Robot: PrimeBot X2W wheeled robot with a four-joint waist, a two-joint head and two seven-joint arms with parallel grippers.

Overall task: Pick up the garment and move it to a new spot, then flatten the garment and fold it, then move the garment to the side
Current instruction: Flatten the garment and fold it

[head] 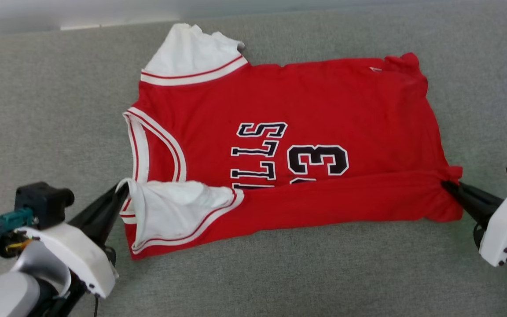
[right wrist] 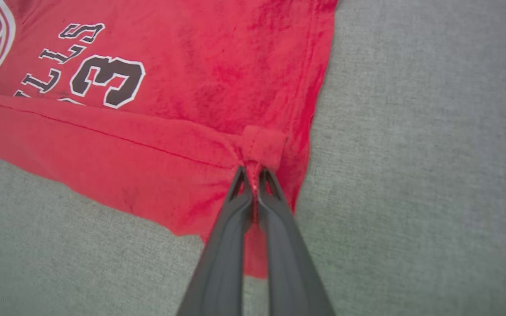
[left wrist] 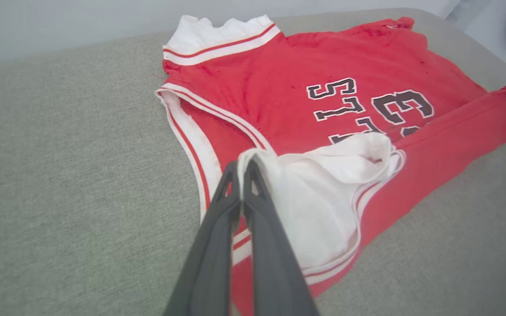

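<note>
The shirt [head: 306,101] lies mid-frame on a grey surface [head: 51,110], lower edge folded up. The left gripper [head: 123,188] pinches its white sleeve [head: 170,207], the right gripper [head: 446,184] its hem corner [head: 454,171], apparently to hold the fold straight.

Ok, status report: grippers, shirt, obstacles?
Left gripper shut on white sleeve of red jersey shirt. Right gripper shut on hem corner. Near edge folded. No obstacles.

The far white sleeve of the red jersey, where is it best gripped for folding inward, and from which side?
Probably at its rumpled outer hem, coming low from the far side. The far white sleeve lies flat, pointing away from the red jersey, and that hem seems raised off the grey surface, so a finger could slip under.
</note>
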